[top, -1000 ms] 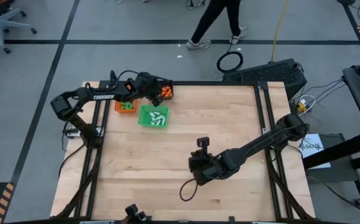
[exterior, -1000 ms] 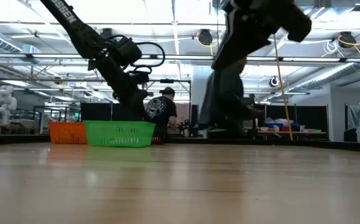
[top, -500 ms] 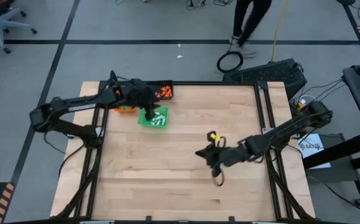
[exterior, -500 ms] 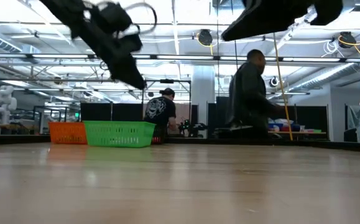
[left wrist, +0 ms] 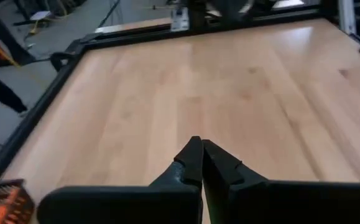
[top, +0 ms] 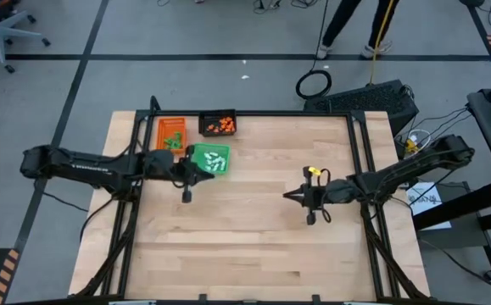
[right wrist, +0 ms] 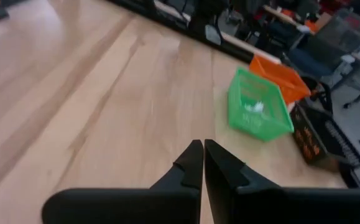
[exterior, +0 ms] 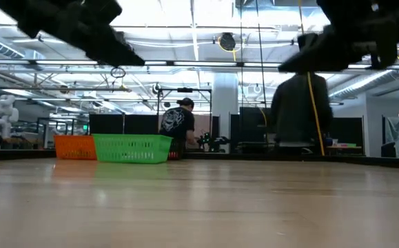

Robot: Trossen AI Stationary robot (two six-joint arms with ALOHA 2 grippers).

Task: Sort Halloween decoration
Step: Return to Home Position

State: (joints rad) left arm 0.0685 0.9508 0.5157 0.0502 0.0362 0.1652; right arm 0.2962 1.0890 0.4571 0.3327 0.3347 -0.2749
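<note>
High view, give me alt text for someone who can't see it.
From above: a wooden table, the left gripper beside a green tray of white pieces, the right gripper over bare wood. Behind sit an orange tray with green pieces and a black tray with orange pieces.

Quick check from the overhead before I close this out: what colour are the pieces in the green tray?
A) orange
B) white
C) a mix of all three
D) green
B: in the high view the green tray holds only white pieces. The orange pieces lie in the black tray and the green pieces in the orange tray.
</note>
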